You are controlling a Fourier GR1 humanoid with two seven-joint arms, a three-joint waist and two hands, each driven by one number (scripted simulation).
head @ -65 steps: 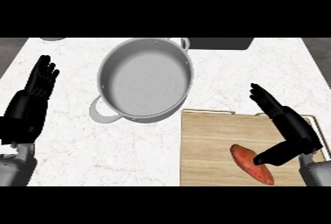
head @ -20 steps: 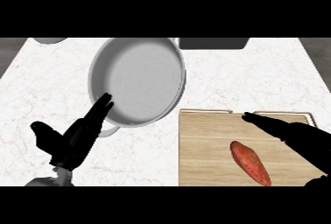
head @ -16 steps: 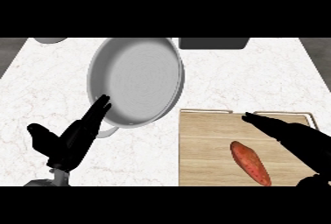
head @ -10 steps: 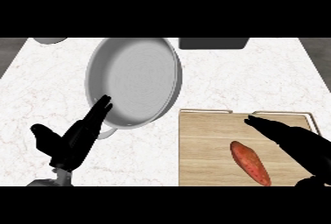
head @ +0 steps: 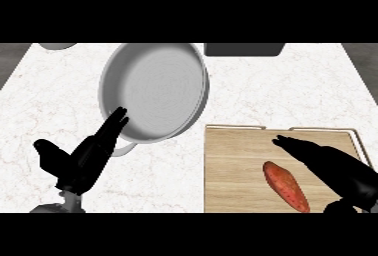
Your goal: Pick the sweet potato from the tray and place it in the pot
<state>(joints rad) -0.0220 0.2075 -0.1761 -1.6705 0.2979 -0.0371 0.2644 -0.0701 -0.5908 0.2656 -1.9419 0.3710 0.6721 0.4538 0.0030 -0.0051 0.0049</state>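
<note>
An orange-red sweet potato (head: 286, 186) lies on a wooden tray (head: 235, 170) at the lower right. My right hand (head: 334, 167) hangs just right of it with fingers straight, pointing up-left, holding nothing. A large grey pot (head: 155, 91) stands at the upper middle, one handle at its lower left. At the lower left, my left hand (head: 83, 159) is open, its fingertips reaching the pot's lower-left rim near that handle.
A dark rectangular object (head: 244, 48) sits at the counter's far edge, right of the pot. A grey round thing (head: 55, 45) shows at the far left corner. White marble counter (head: 44, 100) lies bare left of the pot.
Over three seconds the left hand moved from the far left in toward the pot's handle, and the right hand lifted off the sweet potato. In the last second the right hand crept slightly left.
</note>
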